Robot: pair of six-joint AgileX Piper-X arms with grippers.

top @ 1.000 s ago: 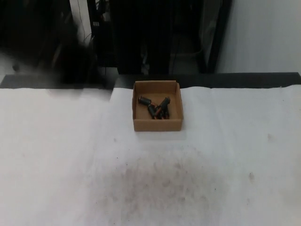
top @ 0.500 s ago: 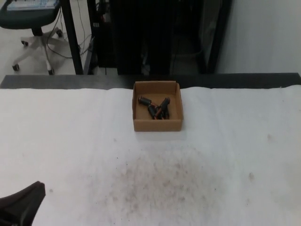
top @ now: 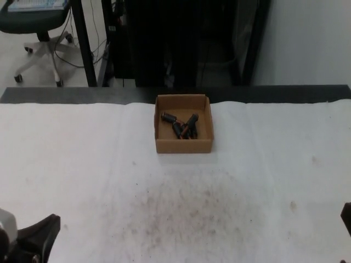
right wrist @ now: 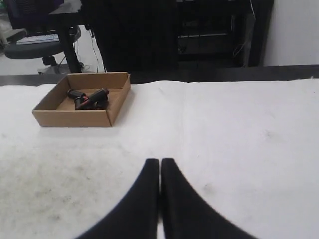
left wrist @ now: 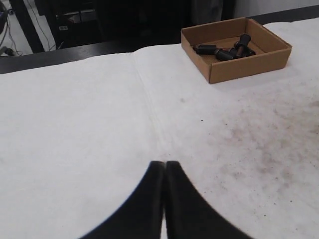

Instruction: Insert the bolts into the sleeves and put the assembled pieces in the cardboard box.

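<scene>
Though heaped loose on one another, prob. simple to handle: short dark cylindrical bolt-and-sleeve pieces (top: 181,127), w/ touches of red-orange, lying crosswise inside small open brown cardboard box (top: 184,146). Exact count hard to tell, approx four or five. Judged rigid, light and not fragile, but round, so apt to roll or slip from a loose pinch. Best taken across the barrel at mid-length, fingers square to the axis. Some risk of stirring the neighbours if lifted off the heap.

Box itself thin-walled and light, likely to slide if nudged. Better gripped by one side wall than pushed. Sits toward far middle of white cloth-covered worktop (top: 82,164), close to the far edge. Grey smudged patch (top: 186,211) on the cloth, on the near side of the box.

Black left pincer (left wrist: 165,167) pressed together, pinching nothing, low over bare cloth, well apart from box. Black right pincer (right wrist: 160,163) likewise pressed together on nothing, well apart from box.
</scene>
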